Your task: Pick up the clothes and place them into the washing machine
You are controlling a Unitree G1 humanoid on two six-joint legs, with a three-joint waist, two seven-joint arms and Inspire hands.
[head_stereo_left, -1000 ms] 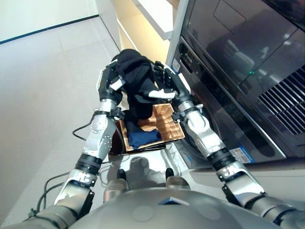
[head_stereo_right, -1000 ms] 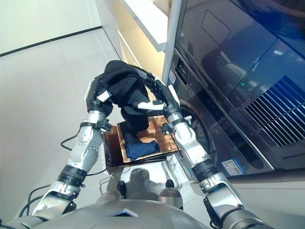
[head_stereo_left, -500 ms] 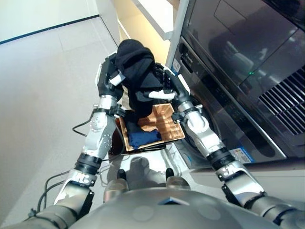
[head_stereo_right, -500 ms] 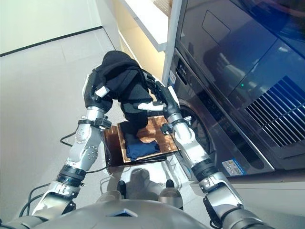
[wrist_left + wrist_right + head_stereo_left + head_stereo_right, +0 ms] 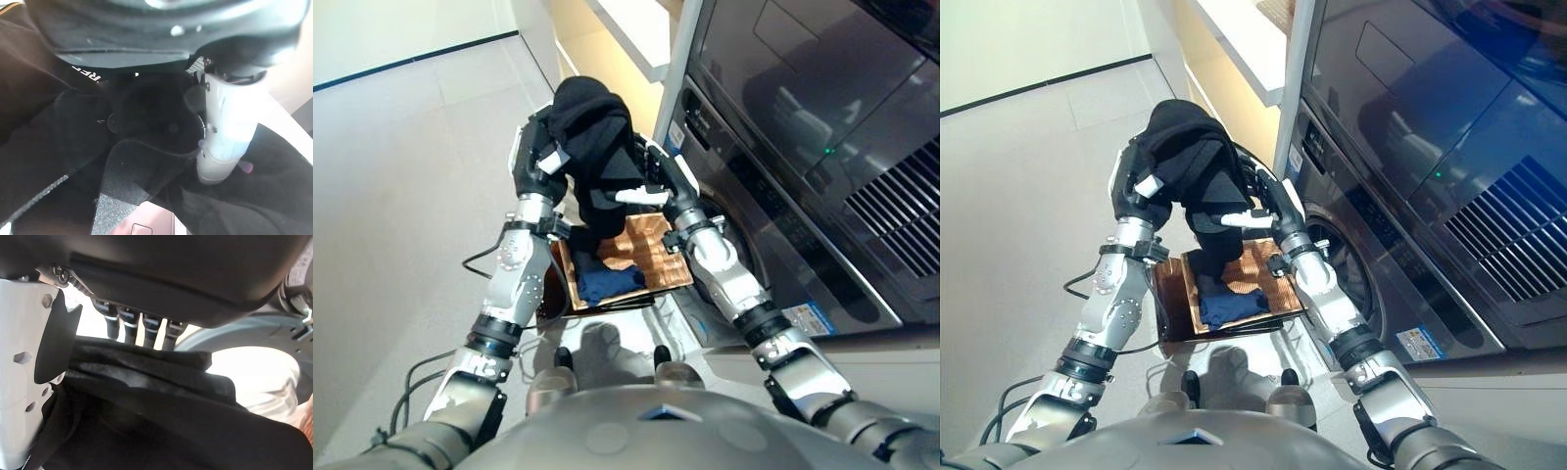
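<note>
Both hands hold one black garment (image 5: 592,147), lifted above the brown basket (image 5: 656,257): the left hand (image 5: 536,157) clutches its left side, the open right hand (image 5: 651,181) rests against its right, thumb pressed on cloth. Dark blue clothing (image 5: 607,282) lies in the basket. Right stands the washing machine (image 5: 783,196); open grey floor (image 5: 401,196) spreads left.

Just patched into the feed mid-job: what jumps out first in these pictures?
A bundle of black clothes held up between both hands, the left hand and the right hand, above a brown basket on the floor. A dark blue garment lies in the basket. On the robot's right stands the dark washing machine, close beside the lifted bundle.
</note>
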